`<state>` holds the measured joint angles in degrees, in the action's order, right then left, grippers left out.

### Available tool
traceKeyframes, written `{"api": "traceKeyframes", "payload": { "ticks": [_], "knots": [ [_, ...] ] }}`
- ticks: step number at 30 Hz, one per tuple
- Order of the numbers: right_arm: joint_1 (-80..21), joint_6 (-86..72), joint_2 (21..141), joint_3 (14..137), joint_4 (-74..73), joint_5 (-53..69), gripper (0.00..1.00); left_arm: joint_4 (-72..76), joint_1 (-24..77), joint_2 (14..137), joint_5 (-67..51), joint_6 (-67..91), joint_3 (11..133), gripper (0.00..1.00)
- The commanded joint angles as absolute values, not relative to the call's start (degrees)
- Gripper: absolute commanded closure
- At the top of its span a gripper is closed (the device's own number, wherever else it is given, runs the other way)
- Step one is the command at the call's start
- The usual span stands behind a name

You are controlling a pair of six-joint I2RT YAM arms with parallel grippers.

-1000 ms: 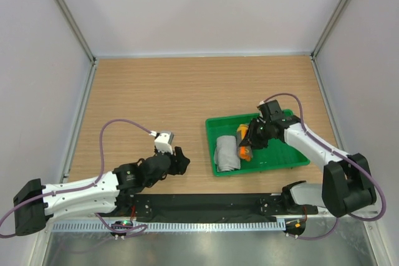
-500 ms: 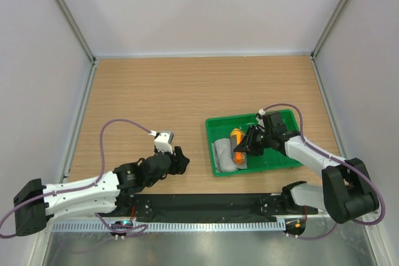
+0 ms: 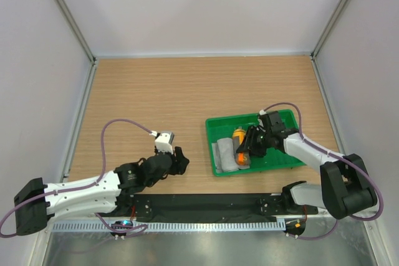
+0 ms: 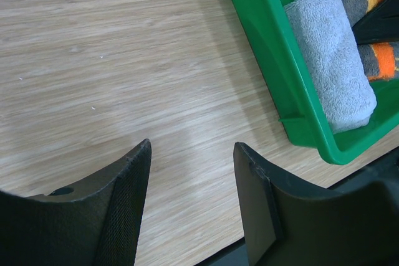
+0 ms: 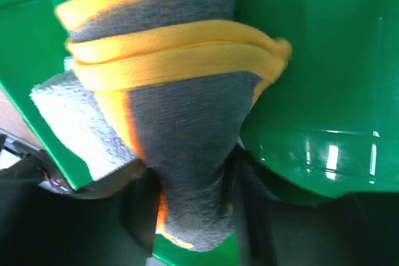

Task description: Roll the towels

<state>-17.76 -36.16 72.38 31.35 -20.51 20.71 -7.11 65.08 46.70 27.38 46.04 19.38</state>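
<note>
Two rolled towels lie side by side in the green tray (image 3: 249, 118). The light grey towel (image 3: 224, 156) is on the left, the dark grey towel (image 3: 238, 146) with orange-yellow edges just right of it. My right gripper (image 3: 247, 148) reaches into the tray, its fingers pressed on both sides of the dark grey towel (image 5: 187, 116), which bulges out past them. The light grey towel (image 5: 78, 123) touches it. My left gripper (image 4: 192, 147) hovers open and empty over bare wood, left of the tray (image 4: 268, 42) and the light grey towel (image 4: 330, 66).
The tray's near rim (image 5: 324, 60) is close to the table's front edge, beside the black base strip (image 3: 206, 204). White walls with metal posts enclose the wooden tabletop (image 3: 187, 91) on three sides.
My right gripper has lowered the dark grey towel a little in the tray, beside the light grey roll. The left arm has not moved.
</note>
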Motion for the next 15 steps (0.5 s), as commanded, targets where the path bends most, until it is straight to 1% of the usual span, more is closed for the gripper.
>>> {"api": "traceKeyframes", "payload": {
  "ticks": [1,2,3,12,14,15],
  "knots": [
    [-17.6,-34.4,72.6,32.0,-24.4,16.9,0.48,-6.4,64.7,47.0,27.8,45.8,21.7,0.44],
    [-17.5,-34.2,71.6,32.5,-26.0,15.9,0.42,-6.4,64.7,47.0,27.8,45.8,21.7,0.44],
    [-17.6,-33.9,70.9,33.6,-27.0,15.4,0.39,-6.4,64.7,46.9,27.9,45.7,21.9,0.44],
    [-17.5,-31.0,64.0,42.0,-38.2,10.1,0.24,-6.7,64.4,47.4,28.2,45.5,22.3,0.44],
    [-17.7,-31.0,63.5,43.5,-40.5,9.5,0.16,-6.8,64.4,47.4,28.3,45.4,22.6,0.44],
    [-17.7,-31.0,63.1,44.6,-41.0,9.3,0.13,-7.0,64.3,47.5,28.4,45.4,22.6,0.44]
  ]
}}
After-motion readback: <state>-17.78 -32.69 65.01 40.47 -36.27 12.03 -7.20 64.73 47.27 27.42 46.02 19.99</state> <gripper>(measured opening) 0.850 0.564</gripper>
